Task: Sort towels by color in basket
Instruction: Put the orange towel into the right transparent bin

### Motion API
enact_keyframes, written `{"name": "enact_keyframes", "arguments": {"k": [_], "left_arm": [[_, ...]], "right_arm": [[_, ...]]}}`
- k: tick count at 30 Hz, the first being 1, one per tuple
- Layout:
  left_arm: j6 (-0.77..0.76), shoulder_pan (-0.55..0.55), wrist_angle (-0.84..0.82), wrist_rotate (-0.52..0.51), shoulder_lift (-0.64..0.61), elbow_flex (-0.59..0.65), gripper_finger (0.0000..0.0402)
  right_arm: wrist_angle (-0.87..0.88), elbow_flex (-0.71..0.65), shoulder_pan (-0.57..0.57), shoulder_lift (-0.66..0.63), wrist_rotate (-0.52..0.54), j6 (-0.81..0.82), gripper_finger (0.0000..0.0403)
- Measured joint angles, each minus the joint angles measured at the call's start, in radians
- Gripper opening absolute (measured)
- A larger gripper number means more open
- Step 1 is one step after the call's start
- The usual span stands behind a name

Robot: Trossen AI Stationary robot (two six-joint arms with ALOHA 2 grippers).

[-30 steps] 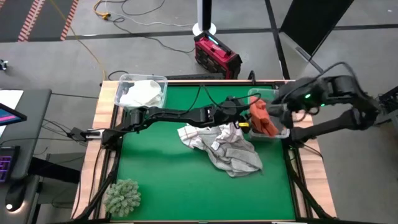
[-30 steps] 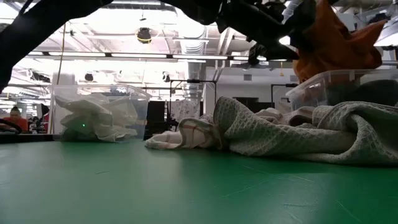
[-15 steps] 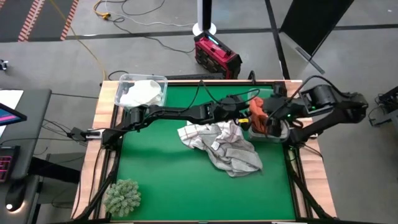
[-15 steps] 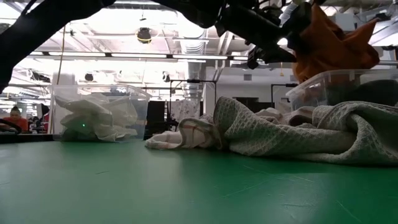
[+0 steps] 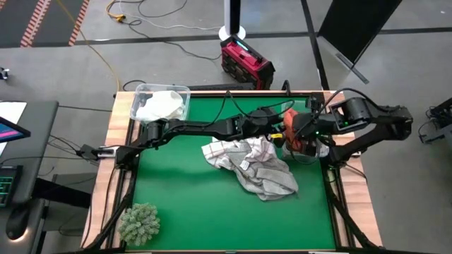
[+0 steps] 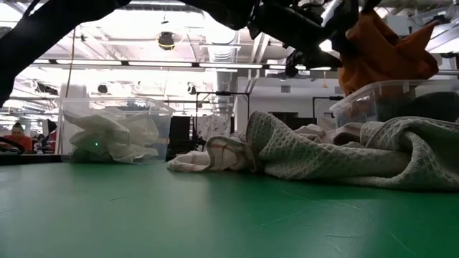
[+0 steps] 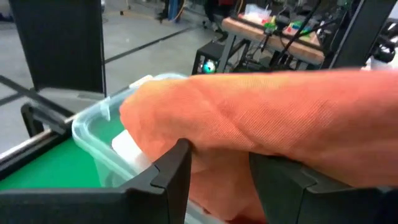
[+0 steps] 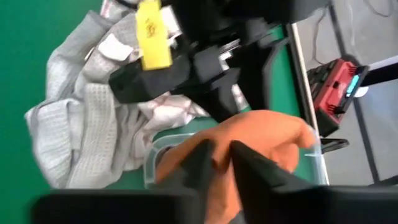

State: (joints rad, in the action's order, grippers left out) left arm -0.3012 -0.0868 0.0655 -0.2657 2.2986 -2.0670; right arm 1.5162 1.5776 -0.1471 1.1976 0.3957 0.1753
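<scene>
Sorting is partly done, as a judgement from how the cloths lie. White towels (image 5: 159, 106) fill the clear bin (image 5: 140, 90) at the far left corner of the green surface (image 5: 191, 204). A rust-orange towel (image 5: 291, 132) sits over the second clear bin (image 5: 319, 151) at the right edge, bunched above its rim in the low view (image 6: 384, 54). Left to sort is a mixed heap (image 5: 254, 168) near the middle of the surface, just beside the right bin: a grid-checked white cloth (image 5: 222, 151) and light grey waffle-weave towels (image 6: 344, 154) lie tangled there. A fuzzy grey-green clump (image 5: 139, 221) rests apart at the near left corner.

Pose of the arms:
- Left arm: stretched high across the surface from the left side, with the left gripper (image 7: 217, 171) at the right bin. Its jaws are part open at the rust-orange towel, with both dark fingers (image 7: 171, 171) in plain view against it.
- Right arm: folded in from the right edge, with the right gripper (image 8: 221, 158) directly over the same bin. Its jaws press into the orange cloth from above; whether they pinch it or merely rest in it cannot be told.

Both grippers thus meet on one towel, with the yellow-tagged left wrist (image 8: 152, 34) close beside the right gripper.
</scene>
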Motion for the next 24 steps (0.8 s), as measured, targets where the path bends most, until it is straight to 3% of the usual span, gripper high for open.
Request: {"name": "enact_keyframes", "arguments": {"k": [2,4,9,16,19,24], "left_arm": [[0.005,0.0,0.01,0.0,-0.005,0.0,0.0153],[0.006,0.0,0.005,0.001,-0.013,0.0,0.0153],[0.027,0.0,-0.036,0.029,-0.044,0.0,0.0153],[0.083,0.005,-0.28,0.034,-0.158,0.0,0.0153],[0.113,0.01,-0.388,0.039,-0.216,0.0,0.0153],[0.184,0.033,-0.526,0.044,-0.321,0.003,0.0153]], "right_arm": [[0.011,0.0,0.0,0.001,-0.012,0.0,0.004],[0.027,0.0,0.0,0.001,-0.023,0.004,0.0017],[0.055,0.0,0.032,-0.017,-0.017,0.075,0.0018],[0.052,-0.008,0.118,-0.066,0.027,0.116,0.0013],[0.052,-0.091,0.184,-0.083,0.034,0.106,0.0013],[0.031,-0.358,0.318,-0.144,0.033,0.081,0.0013]]}}
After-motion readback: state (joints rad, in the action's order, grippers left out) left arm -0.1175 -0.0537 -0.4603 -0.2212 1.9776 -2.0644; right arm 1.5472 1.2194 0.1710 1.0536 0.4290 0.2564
